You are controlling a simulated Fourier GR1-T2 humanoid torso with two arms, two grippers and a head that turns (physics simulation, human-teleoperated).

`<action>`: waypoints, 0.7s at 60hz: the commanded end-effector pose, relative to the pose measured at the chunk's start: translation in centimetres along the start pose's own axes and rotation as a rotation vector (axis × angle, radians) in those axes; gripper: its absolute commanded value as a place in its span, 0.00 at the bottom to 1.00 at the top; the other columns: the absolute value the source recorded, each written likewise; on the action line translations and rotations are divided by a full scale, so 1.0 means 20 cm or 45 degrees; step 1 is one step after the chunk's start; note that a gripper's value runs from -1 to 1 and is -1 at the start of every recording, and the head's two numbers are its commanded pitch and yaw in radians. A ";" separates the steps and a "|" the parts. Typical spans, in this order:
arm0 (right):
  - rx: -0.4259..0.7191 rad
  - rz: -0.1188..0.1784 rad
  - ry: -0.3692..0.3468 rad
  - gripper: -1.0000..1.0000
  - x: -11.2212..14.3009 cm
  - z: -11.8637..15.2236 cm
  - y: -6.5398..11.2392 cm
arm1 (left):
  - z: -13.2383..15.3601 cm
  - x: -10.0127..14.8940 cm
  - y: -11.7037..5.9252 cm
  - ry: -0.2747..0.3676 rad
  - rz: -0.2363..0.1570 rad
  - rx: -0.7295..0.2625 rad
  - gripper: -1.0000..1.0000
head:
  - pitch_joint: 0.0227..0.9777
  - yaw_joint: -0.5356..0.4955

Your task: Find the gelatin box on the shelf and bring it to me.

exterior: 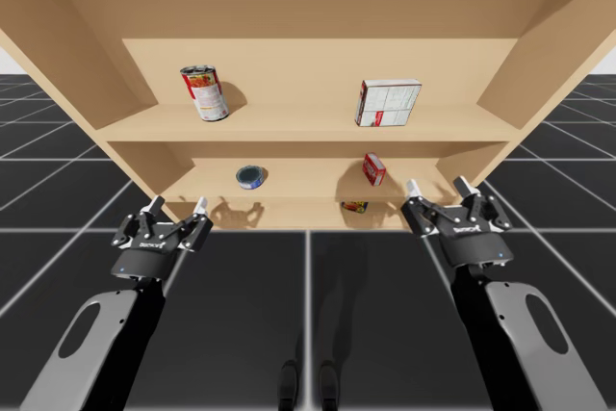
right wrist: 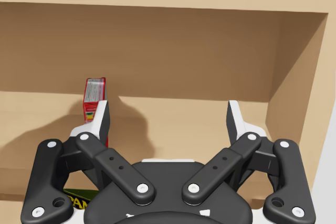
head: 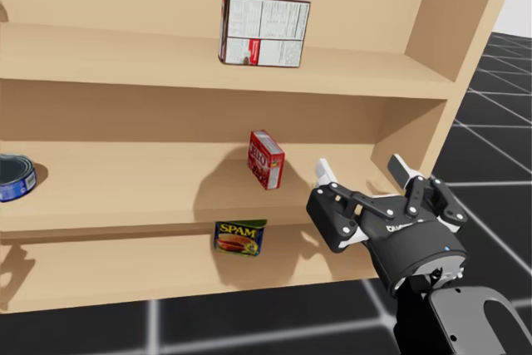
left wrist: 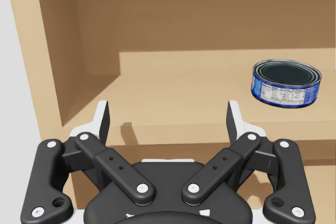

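Note:
The gelatin box (exterior: 373, 169) is a small red box standing on the middle shelf, right of centre. The head view has the gelatin box (head: 266, 159) tilted slightly, to the left of and beyond my right gripper (head: 359, 168). My right gripper (exterior: 438, 187) hangs open in front of the shelf, apart from the box. Seen from the right wrist, the red box (right wrist: 94, 95) stands ahead, just past one finger of the open right gripper (right wrist: 168, 114). My left gripper (exterior: 178, 205) is open and empty at the shelf's lower left; in its wrist view the left gripper (left wrist: 168, 114) faces the middle shelf.
The wooden shelf unit (exterior: 308, 132) has three levels. On top stand a red-and-white can (exterior: 204, 93) and a large white-and-red box (exterior: 388, 102). A flat blue can (exterior: 251, 176) lies on the middle level. A yellow-and-blue tin (head: 240, 237) sits on the lowest level.

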 end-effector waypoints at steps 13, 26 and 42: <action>0.225 -0.002 0.109 0.00 0.12 0.00 0.20 | 0.00 -0.01 0.01 -0.003 -0.001 0.012 0.00 | 0.54 0.26; 0.276 -0.050 0.163 0.00 0.08 -0.11 0.25 | 0.00 -0.01 0.01 -0.002 -0.003 0.020 0.00 | 0.55 0.27; 0.227 -0.012 0.224 0.00 -0.02 -0.26 0.28 | 0.00 -0.01 0.02 -0.008 -0.013 0.025 0.00 | 0.56 0.29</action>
